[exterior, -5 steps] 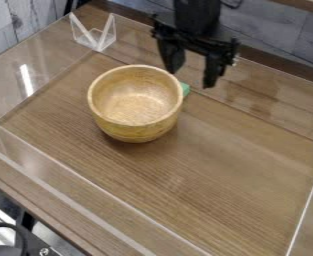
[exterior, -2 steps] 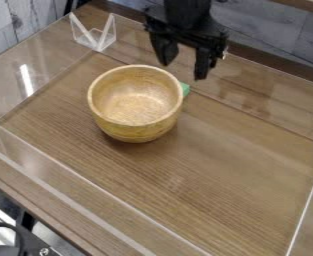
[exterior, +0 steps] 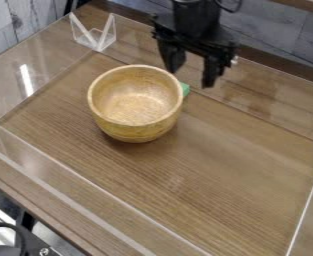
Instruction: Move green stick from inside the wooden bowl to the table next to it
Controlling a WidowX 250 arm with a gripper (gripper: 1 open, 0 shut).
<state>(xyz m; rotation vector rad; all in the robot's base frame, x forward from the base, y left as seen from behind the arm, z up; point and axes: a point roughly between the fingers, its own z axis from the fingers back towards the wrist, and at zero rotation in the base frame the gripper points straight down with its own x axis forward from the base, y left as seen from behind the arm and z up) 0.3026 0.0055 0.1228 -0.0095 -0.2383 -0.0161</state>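
The wooden bowl [exterior: 135,101] sits left of centre on the brown table [exterior: 212,170], and its inside looks empty. A sliver of the green stick [exterior: 184,88] shows on the table just behind the bowl's right rim, mostly hidden by the bowl. My black gripper [exterior: 195,67] hangs above and slightly right of that spot, fingers spread apart and holding nothing.
Clear acrylic walls [exterior: 25,170] ring the tabletop. A small clear acrylic stand [exterior: 92,33] is at the back left corner. A grey plank wall runs behind the table.
The gripper shifted slightly left and up, then came back right and down to about where it was a second ago. Bowl and stick have not moved.
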